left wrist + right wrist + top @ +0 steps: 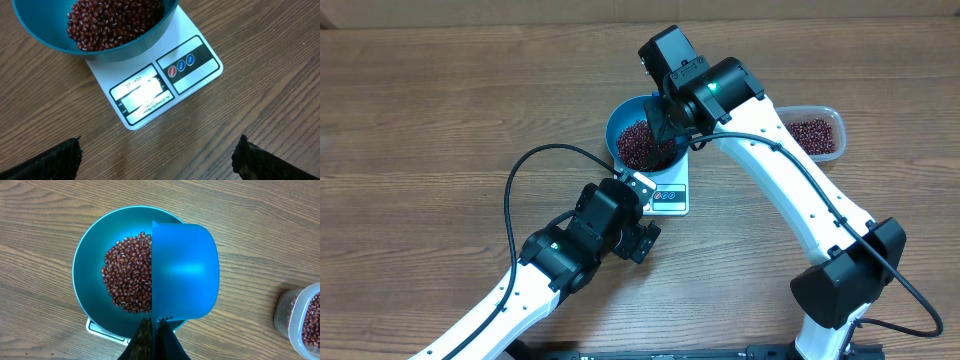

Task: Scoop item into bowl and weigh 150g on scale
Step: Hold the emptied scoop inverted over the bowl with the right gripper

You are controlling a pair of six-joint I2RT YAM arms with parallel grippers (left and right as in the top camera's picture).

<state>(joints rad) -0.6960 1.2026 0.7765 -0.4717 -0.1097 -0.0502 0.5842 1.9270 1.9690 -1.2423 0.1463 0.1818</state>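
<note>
Hundreds of small dark red-brown beans (125, 280) lie heaped in the round deep blue bowl (87, 255), which sits on the flat white square digital scale (150, 95) at the centre of the overhead view. More beans fill the clear plastic tub (812, 133) at the upper right. The right gripper (154, 332) has its jaws closed on the handle of the small blue plastic scoop (185, 270), held over the bowl's right half. The left gripper (157, 157) hovers over the wooden desk (260, 100) just below the scale, jaws spread wide and holding nothing. Glare washes out the scale's display, so the weight cannot be read. The beans look hard, smooth and loose, and would likely roll and scatter. Pinching them is hopeless, so they are best carried in the scoop, gripped by its handle and tipped slowly. The bowl seems light, rigid and slick, and its rim is the place to take hold.
</note>
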